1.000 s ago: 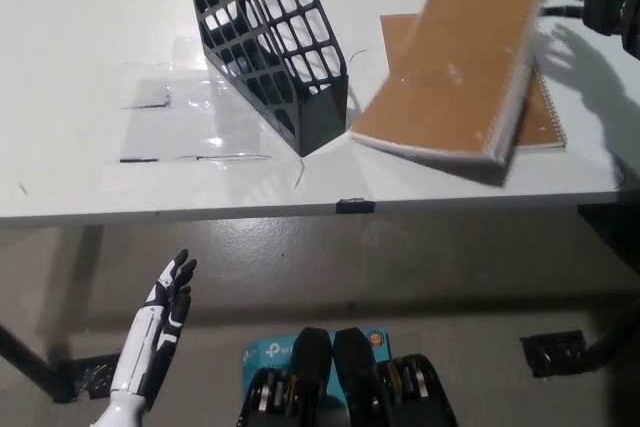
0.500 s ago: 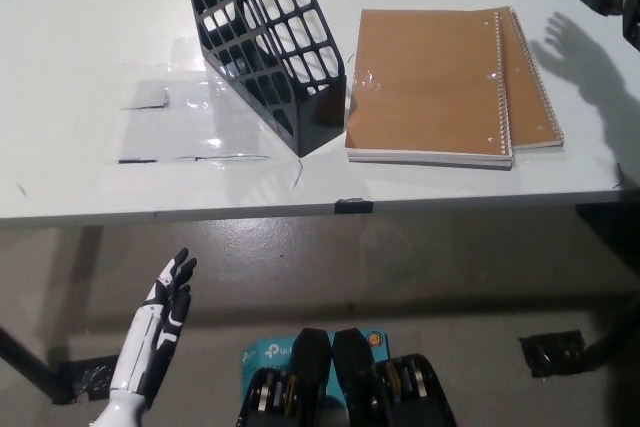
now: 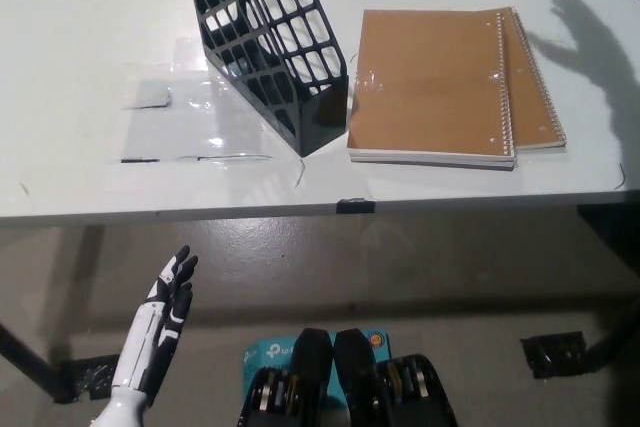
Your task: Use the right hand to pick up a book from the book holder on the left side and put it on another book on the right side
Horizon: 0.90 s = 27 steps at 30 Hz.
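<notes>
Two spiral notebooks lie stacked just beside the black mesh book holder; left hand is held spread, empty, in front of the table

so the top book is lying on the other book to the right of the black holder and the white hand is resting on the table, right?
Not quite. The head view shows the top book on the other book, right of the black holder, but the white left hand is not on the table: it is held in front of its front edge, over the floor, fingers apart.

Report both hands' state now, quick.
Left hand: open, holding nothing, held in front of the table edge.
Right hand: out of view; only its shadow falls on the table.
</notes>
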Each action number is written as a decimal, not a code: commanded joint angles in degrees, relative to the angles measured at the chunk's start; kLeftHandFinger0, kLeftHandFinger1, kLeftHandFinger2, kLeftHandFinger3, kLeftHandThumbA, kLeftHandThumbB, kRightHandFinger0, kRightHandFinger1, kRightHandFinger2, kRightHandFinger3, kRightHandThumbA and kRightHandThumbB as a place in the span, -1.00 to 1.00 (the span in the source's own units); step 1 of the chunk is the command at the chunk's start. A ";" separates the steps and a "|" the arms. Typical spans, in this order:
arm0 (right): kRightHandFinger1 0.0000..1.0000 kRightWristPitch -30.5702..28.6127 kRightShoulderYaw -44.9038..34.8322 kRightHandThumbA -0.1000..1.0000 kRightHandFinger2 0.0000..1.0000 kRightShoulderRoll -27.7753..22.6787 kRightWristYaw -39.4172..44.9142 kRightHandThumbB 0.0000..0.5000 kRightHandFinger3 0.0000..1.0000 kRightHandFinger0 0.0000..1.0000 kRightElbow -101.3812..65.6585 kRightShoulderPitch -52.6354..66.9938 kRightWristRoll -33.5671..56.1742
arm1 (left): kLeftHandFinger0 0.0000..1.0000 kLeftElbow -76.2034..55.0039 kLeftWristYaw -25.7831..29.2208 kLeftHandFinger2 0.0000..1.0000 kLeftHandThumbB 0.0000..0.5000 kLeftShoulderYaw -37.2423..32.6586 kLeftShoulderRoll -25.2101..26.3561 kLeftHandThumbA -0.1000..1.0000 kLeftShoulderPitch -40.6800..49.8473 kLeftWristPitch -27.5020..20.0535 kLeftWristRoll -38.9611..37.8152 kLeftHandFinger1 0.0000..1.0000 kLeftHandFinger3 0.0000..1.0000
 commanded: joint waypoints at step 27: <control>1.00 4.87 -0.12 0.65 1.00 -4.07 0.13 0.88 1.00 1.00 -107.03 32.01 10.87 | 1.00 4.43 -0.15 1.00 -0.59 3.17 3.74 1.00 -24.40 0.43 -2.93 1.00 1.00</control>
